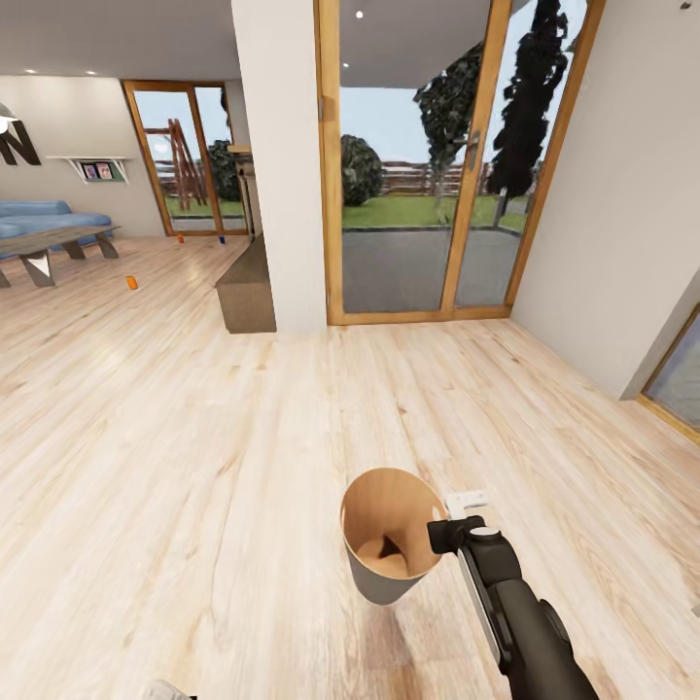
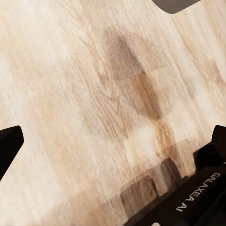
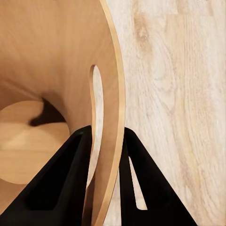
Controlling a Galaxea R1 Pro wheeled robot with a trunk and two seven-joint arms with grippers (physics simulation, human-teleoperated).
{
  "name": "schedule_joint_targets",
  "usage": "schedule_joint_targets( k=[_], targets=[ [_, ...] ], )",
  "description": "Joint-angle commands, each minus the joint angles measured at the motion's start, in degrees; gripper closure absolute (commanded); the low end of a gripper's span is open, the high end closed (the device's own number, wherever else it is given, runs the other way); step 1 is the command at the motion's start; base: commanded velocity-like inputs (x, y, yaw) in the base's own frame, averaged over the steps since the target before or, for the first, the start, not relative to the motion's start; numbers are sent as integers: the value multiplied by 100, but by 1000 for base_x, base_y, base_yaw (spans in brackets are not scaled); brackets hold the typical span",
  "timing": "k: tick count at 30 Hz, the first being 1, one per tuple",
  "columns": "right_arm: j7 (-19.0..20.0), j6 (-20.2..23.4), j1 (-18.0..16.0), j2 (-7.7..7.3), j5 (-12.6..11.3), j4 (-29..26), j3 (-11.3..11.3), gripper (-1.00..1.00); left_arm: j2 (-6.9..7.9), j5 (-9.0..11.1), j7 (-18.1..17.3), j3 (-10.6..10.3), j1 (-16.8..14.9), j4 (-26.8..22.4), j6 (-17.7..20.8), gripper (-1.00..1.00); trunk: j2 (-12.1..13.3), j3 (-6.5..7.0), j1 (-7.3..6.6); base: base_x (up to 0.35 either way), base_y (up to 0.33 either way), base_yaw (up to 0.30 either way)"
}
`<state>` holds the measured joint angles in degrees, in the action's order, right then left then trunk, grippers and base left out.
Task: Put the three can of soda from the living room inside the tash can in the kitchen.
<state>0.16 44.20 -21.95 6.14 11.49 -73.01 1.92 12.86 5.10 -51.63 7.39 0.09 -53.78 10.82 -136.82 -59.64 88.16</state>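
The trash can (image 1: 389,544), grey outside and brown inside, hangs above the wood floor in the head view. My right gripper (image 1: 449,533) is shut on its rim at the right side. The right wrist view shows the two black fingers (image 3: 70,174) pinching the can's thin wall (image 3: 56,56), one inside and one outside. Far off on the living room floor lies an orange soda can (image 1: 131,282). Another orange can (image 1: 180,238) and a dark blue can (image 1: 220,236) stand by the far glass door. My left gripper (image 2: 113,146) is open over bare floor.
A white pillar (image 1: 282,165) and a low wooden bench (image 1: 248,287) stand ahead on the left. Wood-framed glass doors (image 1: 428,165) are straight ahead. A blue sofa (image 1: 39,219) and a coffee table (image 1: 58,243) sit far left. A wall (image 1: 622,194) runs along the right.
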Motion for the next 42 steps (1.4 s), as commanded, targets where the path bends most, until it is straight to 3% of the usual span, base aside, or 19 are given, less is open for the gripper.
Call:
schedule_joint_targets(
  k=[1,8,42],
  targets=[
    [19,-3,-2,1,-68,-3,1,100,-1,0,2,0,0,0,0,-100,0,1,-1,0,0,0],
    [274,-15,-2,1,-68,-3,1,100,-3,-1,4,-1,0,0,-1,-100,0,44,-1,0,0,0],
    [302,-8,-2,1,-68,-3,1,100,-12,-9,13,-10,0,0,-9,-100,0,355,-1,0,0,0]
  ],
)
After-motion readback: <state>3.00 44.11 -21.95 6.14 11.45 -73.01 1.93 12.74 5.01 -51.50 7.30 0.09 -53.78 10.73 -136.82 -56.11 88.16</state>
